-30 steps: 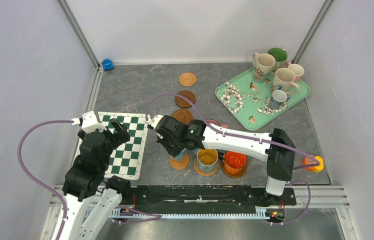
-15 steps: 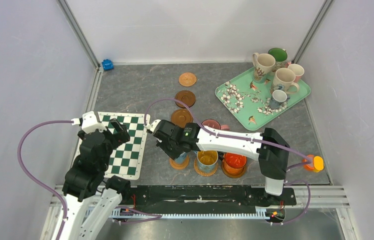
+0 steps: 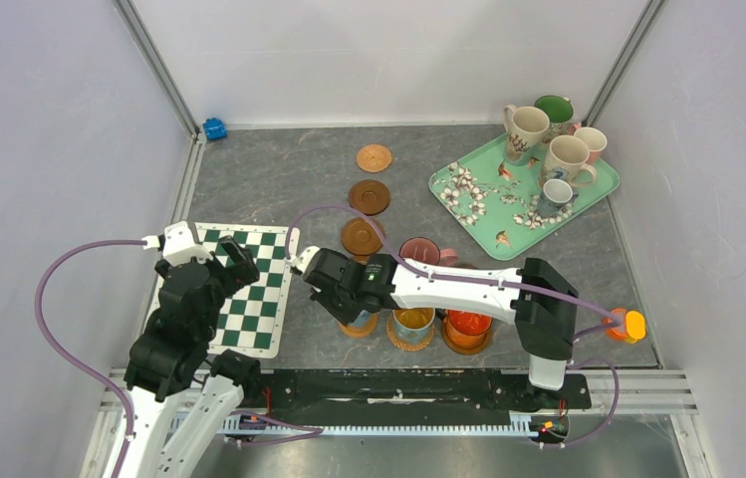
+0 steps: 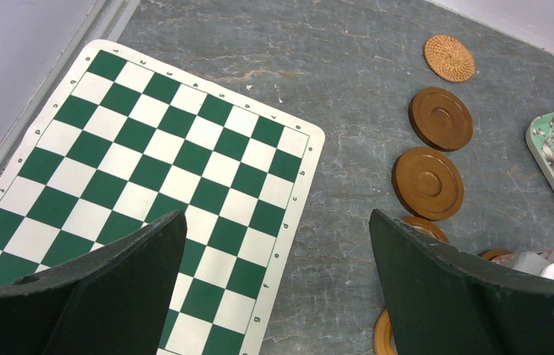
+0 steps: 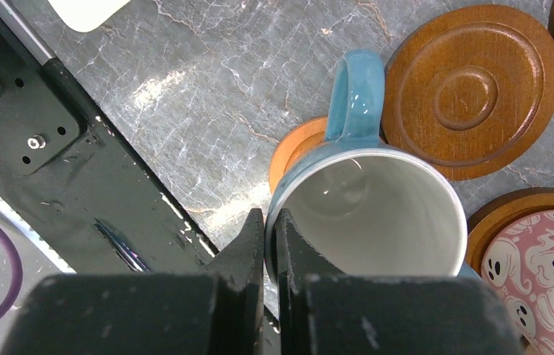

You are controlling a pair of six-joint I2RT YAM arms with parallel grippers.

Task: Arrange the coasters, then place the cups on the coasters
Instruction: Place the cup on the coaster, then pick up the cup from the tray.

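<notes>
The grey marbled counter [image 3: 279,169] carries everything. The right arm reaches left across its near part. The right end effector [image 5: 268,222] is closed on a light-blue cup [image 5: 377,207], pinching the wall at the rim, with the cup's handle pointing away from the fingers. The left end effector [image 4: 277,222] hangs with its jaws spread wide and nothing between them, above the right edge of a green-and-white checkered mat [image 3: 259,299] lying at the near left.

A mint floral tray [image 3: 478,199] sits at the far right. Five cups crowd its far end: a tall cream cup [image 3: 525,127], a green-lined cup [image 3: 554,108], a wide cream cup [image 3: 566,157], a small pink cup [image 3: 593,141] and a small white cup [image 3: 555,191].

The held light-blue cup is over an orange coaster [image 5: 296,148], the leftmost in a near row; whether its base touches cannot be told. Just to its right a blue cup with a yellow inside [image 3: 413,317] stands on a coaster. Next to that, a clear orange cup [image 3: 468,322] stands on another. A pink patterned cup [image 3: 418,248] sits on a brown coaster [image 5: 488,222] just beyond that row.

Four bare coasters lie in a line running away from the arms: three brown coasters and a woven coaster [image 3: 373,157].
</notes>
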